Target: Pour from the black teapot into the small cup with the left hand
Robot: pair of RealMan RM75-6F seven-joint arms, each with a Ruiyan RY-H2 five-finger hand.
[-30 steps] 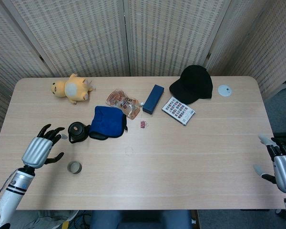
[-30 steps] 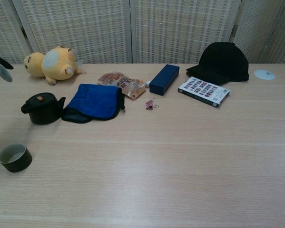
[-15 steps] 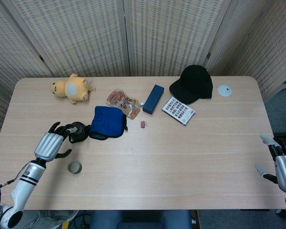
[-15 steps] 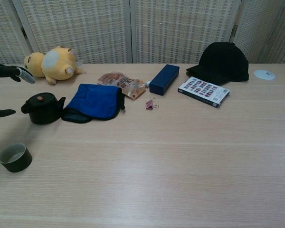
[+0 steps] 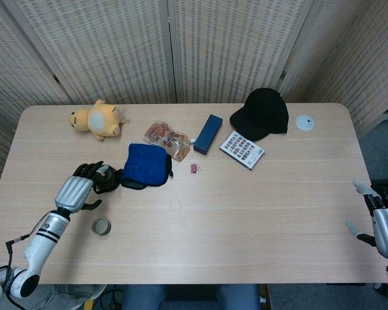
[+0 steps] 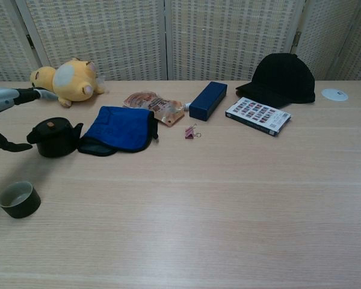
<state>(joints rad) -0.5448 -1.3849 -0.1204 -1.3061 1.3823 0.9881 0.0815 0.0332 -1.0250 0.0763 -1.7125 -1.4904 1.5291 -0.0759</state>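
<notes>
Since a second ago the left hand [image 5: 79, 189] has slid rightward, from well clear of the black teapot [image 5: 107, 179] to just beside it; head view shows its fingers spread, grasping nothing, small cup [image 5: 101, 226] nearer the table's front edge. Right hand [image 5: 383, 221] hangs off the right edge, fingers apart.

Chest view: left hand [image 6: 1, 103] flanks the teapot [image 6: 54, 136], apart; cup [image 6: 18, 199] in front.

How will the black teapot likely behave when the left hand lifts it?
The black teapot looks squat and rigid, so probably stable but heavy for its size. Its knobbed lid may slip off when tilted. The left hand, fingers spread beside it, doesn't grip it yet.
</notes>
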